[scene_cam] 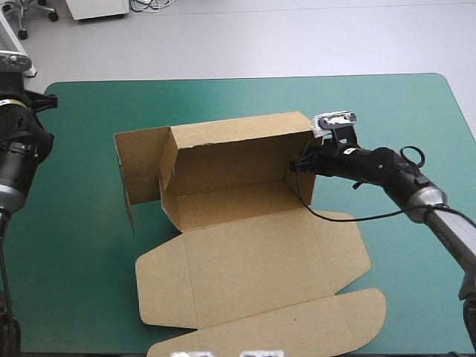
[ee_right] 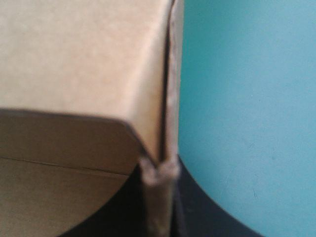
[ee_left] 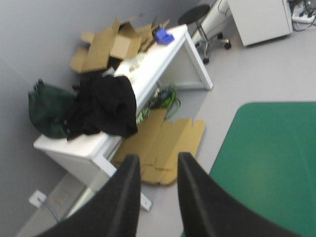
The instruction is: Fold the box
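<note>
High view: the surface [scene_cam: 416,134] carries the box [scene_cam: 223,204] at its middle, back wall [scene_cam: 230,152] up and lid [scene_cam: 253,260] flat toward the near edge. Right claw [ee_right: 159,173] is clamped on the edge of the right end wall [scene_cam: 301,141], so end-wall forming appears to be in hand; left claw [ee_left: 157,160] stands parted and empty off the left edge. Next move likely calls for seating that wall, then bringing the left claw in to tuck the left end flaps [scene_cam: 141,167].
</note>
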Controlling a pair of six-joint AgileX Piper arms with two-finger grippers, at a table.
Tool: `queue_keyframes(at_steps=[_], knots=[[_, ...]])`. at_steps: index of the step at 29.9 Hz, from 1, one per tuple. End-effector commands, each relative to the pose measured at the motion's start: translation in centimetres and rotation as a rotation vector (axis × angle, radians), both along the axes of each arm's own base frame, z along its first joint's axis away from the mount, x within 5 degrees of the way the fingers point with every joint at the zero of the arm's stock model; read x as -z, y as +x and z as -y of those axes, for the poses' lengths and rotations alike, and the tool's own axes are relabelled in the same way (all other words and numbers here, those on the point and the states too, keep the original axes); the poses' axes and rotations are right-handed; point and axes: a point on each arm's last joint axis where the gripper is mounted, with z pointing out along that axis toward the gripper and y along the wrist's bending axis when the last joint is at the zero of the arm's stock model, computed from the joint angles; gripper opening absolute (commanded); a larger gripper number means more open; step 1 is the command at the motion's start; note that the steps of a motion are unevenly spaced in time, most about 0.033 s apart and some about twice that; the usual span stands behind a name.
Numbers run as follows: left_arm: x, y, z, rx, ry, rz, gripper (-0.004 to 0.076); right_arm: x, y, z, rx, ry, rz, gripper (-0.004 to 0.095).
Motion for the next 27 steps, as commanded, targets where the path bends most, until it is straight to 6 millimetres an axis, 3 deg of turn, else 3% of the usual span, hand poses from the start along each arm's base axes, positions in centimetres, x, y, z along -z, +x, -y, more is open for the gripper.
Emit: queue_keyframes(at_steps=[1,10,14,20,27], knots=[[0.0,-1.2,-1.3,-0.036,-0.113,0.039,0.0169,-3.0,-0.3,0.1,0.035,0.063,0.093,-0.0017],[7.4,-1.8,-0.9,-0.05,-0.281,-0.183,0.0146,-2.8,0.0,1.7,0.098,0.052,0.038,-0.0017],[9.6,-2.1,-0.3,-0.017,-0.365,-0.282,0.0146,-3.1,0.1,2.5,0.104,0.021,-0.001,-0.0017],[10.3,-2.0,0.3,0.035,-0.401,-0.343,0.0146,-5.6,0.2,2.5,0.089,0.006,-0.023,-0.0017],[10.8,-2.5,0.5,0.044,-0.395,-0.429,0.0146,-10.1,0.0,3.1,0.108,-0.076,-0.023,-0.0017]])
